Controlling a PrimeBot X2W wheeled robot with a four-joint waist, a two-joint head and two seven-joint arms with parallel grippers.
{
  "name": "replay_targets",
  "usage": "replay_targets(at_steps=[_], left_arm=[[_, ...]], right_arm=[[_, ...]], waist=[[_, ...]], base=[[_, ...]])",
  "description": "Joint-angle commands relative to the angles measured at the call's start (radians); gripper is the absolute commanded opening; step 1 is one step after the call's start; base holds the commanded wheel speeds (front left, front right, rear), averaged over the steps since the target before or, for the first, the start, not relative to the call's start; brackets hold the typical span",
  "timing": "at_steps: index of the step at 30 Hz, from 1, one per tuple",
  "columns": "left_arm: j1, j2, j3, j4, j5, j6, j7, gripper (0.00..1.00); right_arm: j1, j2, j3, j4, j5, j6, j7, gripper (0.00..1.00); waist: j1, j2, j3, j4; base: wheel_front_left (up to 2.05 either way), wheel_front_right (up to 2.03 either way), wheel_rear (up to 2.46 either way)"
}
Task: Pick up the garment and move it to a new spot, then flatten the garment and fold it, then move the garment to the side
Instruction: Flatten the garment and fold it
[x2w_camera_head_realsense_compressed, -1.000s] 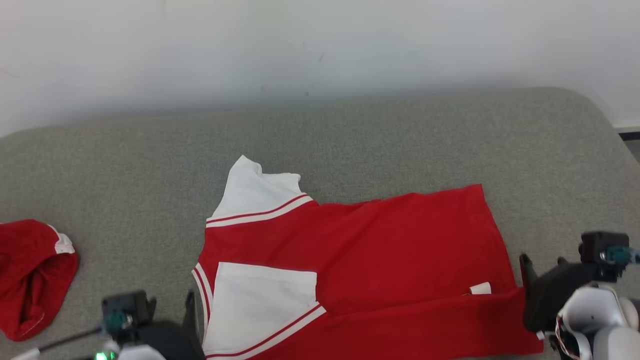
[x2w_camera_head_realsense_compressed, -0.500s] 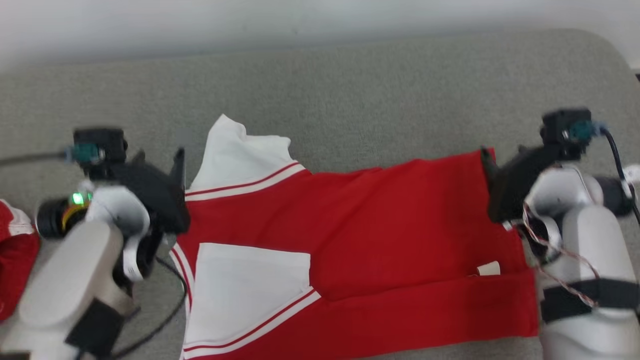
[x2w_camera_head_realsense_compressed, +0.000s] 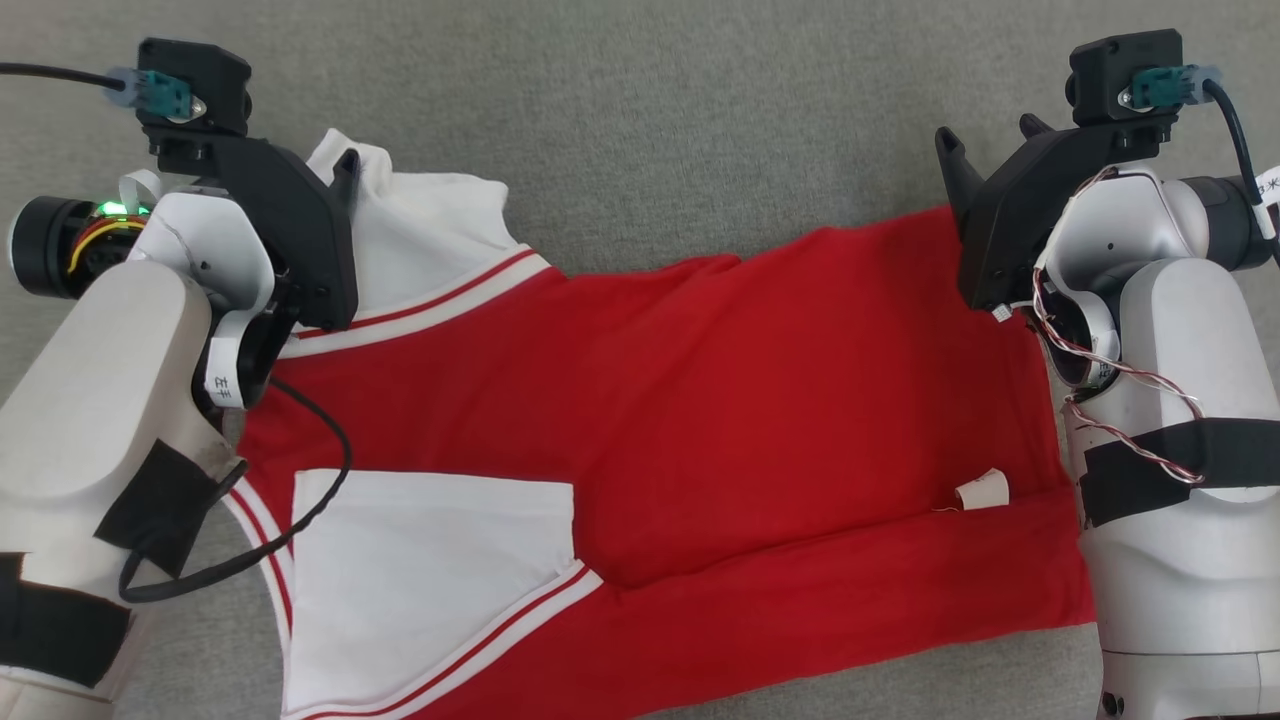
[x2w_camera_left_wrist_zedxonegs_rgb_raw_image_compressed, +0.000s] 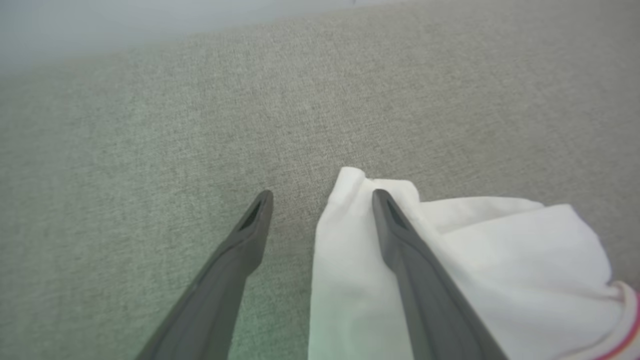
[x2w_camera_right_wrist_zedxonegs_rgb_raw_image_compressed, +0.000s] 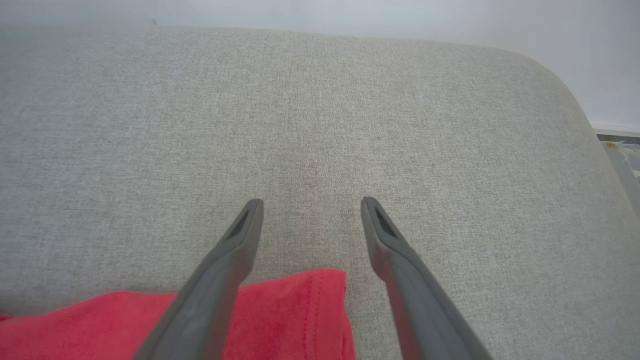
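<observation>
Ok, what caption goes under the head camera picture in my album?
Left gripper and right gripper, both open, poised at far corners of the red-and-white shirt.

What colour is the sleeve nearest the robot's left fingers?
The sleeve is white, with a thin red stripe; the head view shows it best.

Our head camera looks steeply down on the garment (x2w_camera_head_realsense_compressed: 700, 400). Close wrist cameras share its ten and two o'clock corners.

Red-and-white garment (x2w_camera_head_realsense_compressed: 750, 400) on grey cushion (x2w_camera_head_realsense_compressed: 650, 120)
</observation>
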Motion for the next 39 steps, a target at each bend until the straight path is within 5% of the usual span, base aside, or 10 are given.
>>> replay_targets(at_steps=[1,15,16,17,18,20,39], left_arm=[[-0.01,0.005,-0.003,0.005,0.009,-0.005,0.002,1.0],[0.013,0.019,-0.066,0.044,-0.001,-0.009,0.155,0.96],[0.009,0.025,-0.068,0.039,0.004,-0.011,0.157,0.8],[0.006,0.029,-0.072,0.037,0.009,-0.014,0.161,0.49],[0.004,0.033,-0.076,0.038,0.012,-0.016,0.165,0.42],[0.0,0.034,-0.081,0.044,0.013,-0.021,0.172,0.0],[-0.011,0.088,-0.068,0.003,-0.011,-0.005,0.208,0.0]], right_arm=[[-0.007,0.0,0.005,0.001,0.001,-0.002,-0.005,1.0],[0.002,-0.011,0.005,-0.01,-0.001,-0.002,-0.006,1.0],[0.002,-0.008,0.009,-0.011,-0.001,-0.002,-0.006,1.0],[0.003,-0.005,0.012,-0.012,-0.001,-0.002,-0.005,1.0],[0.004,-0.002,0.015,-0.013,0.001,-0.002,-0.002,1.0],[0.006,0.0,0.021,-0.013,0.007,-0.002,0.005,1.0],[0.038,-0.055,0.04,-0.061,0.019,-0.002,0.158,1.0]], waist=[[-0.0004,-0.0003,0.04,-0.025],[-0.0004,-0.0003,0.026,-0.032],[-0.0004,-0.0003,0.025,-0.036],[-0.0004,-0.0003,0.023,-0.04],[-0.0004,-0.0003,0.024,-0.044],[-0.0004,-0.0003,0.028,-0.052],[-0.0004,-0.0003,0.043,-0.047]], base=[[0.0,0.0,0.0],[0.0,0.0,0.0],[0.0,0.0,0.0],[0.0,0.0,0.0],[0.0,0.0,0.0],[0.0,0.0,0.0],[0.0,0.0,0.0]])
